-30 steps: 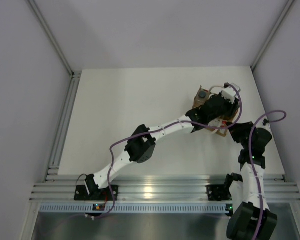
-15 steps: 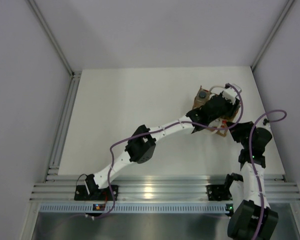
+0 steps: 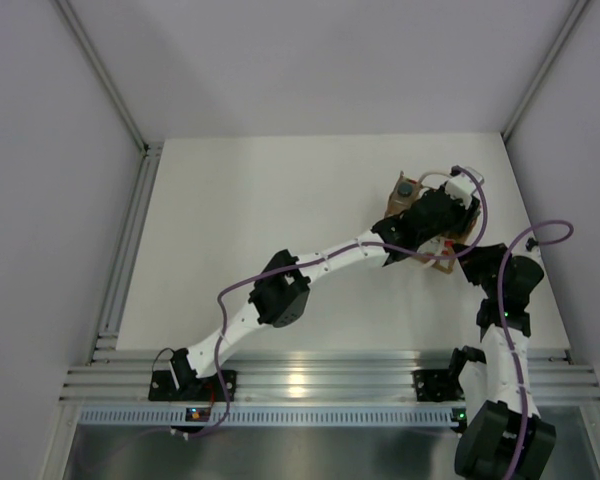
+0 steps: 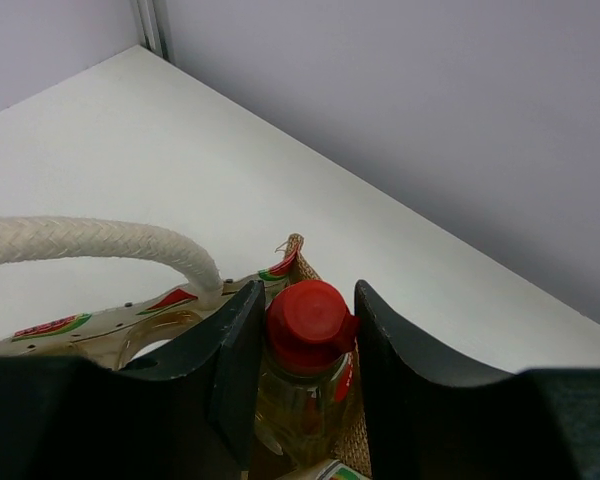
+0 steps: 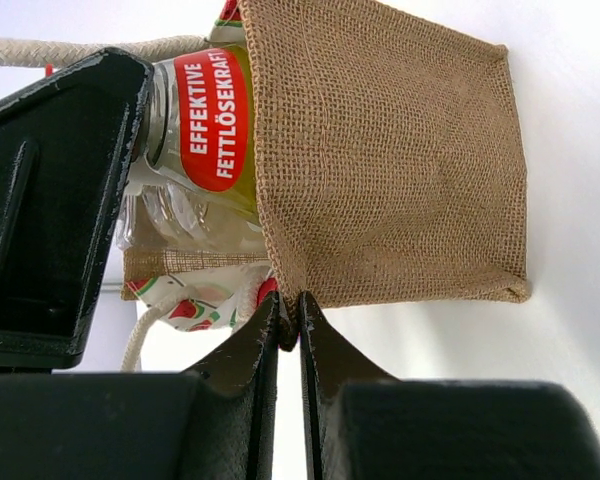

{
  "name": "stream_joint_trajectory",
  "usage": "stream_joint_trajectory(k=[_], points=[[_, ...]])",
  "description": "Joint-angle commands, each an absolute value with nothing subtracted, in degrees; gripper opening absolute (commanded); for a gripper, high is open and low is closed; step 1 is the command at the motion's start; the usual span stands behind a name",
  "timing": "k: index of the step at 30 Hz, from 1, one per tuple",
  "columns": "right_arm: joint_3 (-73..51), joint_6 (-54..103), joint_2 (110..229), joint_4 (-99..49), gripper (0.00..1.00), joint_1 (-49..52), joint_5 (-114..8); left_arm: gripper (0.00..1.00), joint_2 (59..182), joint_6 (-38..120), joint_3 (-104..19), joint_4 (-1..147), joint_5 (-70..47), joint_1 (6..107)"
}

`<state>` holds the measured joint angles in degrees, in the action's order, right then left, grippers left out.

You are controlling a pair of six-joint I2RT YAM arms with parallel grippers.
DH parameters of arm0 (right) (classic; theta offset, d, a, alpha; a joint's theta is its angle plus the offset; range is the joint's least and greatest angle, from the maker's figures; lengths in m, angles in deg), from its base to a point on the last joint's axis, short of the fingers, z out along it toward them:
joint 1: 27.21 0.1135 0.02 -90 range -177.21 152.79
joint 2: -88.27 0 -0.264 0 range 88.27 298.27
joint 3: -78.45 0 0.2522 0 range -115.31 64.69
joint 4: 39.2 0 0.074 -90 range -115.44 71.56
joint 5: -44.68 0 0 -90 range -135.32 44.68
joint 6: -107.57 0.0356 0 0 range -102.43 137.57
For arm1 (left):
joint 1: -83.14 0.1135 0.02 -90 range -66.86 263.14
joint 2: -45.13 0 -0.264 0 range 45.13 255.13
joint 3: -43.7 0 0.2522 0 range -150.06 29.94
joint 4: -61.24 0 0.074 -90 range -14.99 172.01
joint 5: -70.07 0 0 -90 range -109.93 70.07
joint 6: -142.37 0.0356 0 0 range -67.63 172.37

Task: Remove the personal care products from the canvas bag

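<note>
- The small tan-brown woven canvas bag fills the upper middle and right of the right wrist view, lying on the white table.
- In the top view the bag sits in the upper right of the table, mostly covered by the two wrists.
- The left gripper is at the bottom centre of the left wrist view. Its two dark fingers are drawn in against either side of the red cap of a yellow-amber bottle, holding it at the neck.
- That bottle stands in the mouth of the bag, with its cap above the bag's frayed rim.
- In the right wrist view the same bottle shows a red label with white lettering, just left of the bag's edge.
- The right gripper, at the bottom centre of its view, has its jaws pinched tight on the bag's top rim.
- A pale looped rope handle arcs across the left of the left wrist view, above the white panel printed in red.
- A dark round cap shows at the bag's upper-left end in the top view. I cannot tell whether it is inside the bag or beside it.
</note>
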<state>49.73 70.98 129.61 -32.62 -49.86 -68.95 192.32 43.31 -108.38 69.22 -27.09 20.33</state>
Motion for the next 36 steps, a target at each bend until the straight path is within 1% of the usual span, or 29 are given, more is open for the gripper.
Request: stream_joint_trajectory(k=[1,9,13,20,36], points=[[51.51,70.22,129.93,-29.57,0.02,-50.24,-68.52,0.00,180.74,41.73,-112.62,56.99,-26.17,18.36],[51.86,69.61,129.93,-28.70,0.04,-50.32,-68.08,0.00,179.25,41.56,-112.62,56.29,-26.52,18.19],[51.95,69.34,129.05,-28.25,0.07,-50.24,-67.82,0.00,178.72,41.73,-112.62,55.58,-26.96,18.10],[51.86,69.17,127.82,-27.02,0.09,-50.24,-66.94,0.00,177.40,41.82,-112.62,55.05,-26.87,18.10],[52.30,69.25,128.61,-26.93,0.08,-50.24,-66.41,0.00,173.27,44.54,-112.79,55.40,-27.66,18.10]])
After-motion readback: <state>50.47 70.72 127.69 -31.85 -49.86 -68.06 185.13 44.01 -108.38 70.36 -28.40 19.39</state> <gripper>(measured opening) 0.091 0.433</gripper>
